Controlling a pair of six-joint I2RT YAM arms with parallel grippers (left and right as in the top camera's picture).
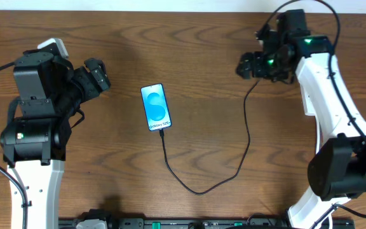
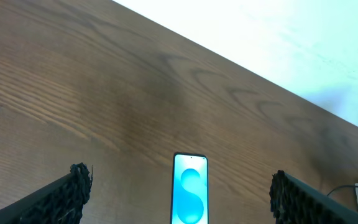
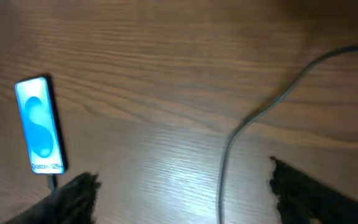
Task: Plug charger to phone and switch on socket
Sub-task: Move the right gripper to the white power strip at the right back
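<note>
I see both sets of jaws spread wide, gripping nothing. The phone (image 1: 155, 107) lies ahead of the left gripper (image 1: 99, 75), centred between its jaws. The charger cable (image 1: 246, 133) runs between the right gripper (image 1: 248, 65) jaws, untouched.

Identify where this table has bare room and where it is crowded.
Bare table lies between the left gripper and the phone, and beyond the phone's top end. The pocket between phone and charger loop is free but fenced. Crowded: beneath the right gripper, where the charger climbs.
</note>
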